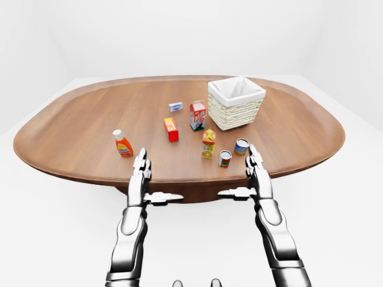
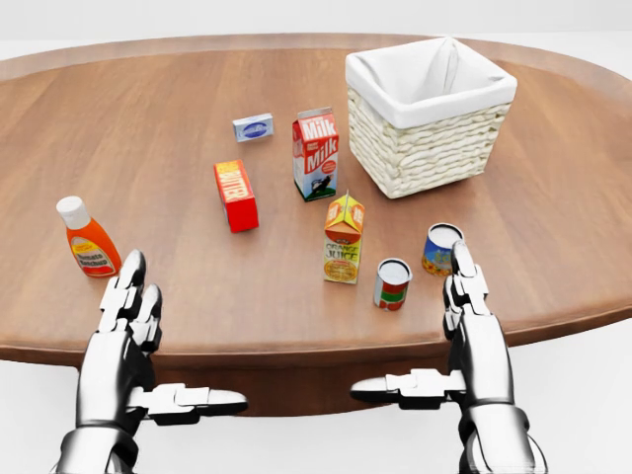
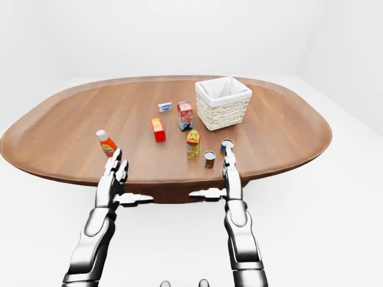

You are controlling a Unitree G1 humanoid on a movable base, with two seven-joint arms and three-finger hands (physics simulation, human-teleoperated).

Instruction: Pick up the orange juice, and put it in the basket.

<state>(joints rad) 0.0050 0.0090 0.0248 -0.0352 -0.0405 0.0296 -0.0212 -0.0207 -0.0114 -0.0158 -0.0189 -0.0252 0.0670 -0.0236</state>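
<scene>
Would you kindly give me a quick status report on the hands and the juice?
Both hands, left hand and right hand, open, empty, at table edge. Orange juice upright, untouched, below the basket. Two cans beside it; path clear.

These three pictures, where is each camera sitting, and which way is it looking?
Head view: on the robot's head, angled down at the table, close on the orange juice and basket; both open hands show, left hand and right hand.
Left-eye view: also on the head, looking over the whole table from further out; both forearms and hands show.
Right-eye view: its twin, nearly the same picture.
Shared: all three face the robot's own way and show the same juice, basket and hands.
</scene>
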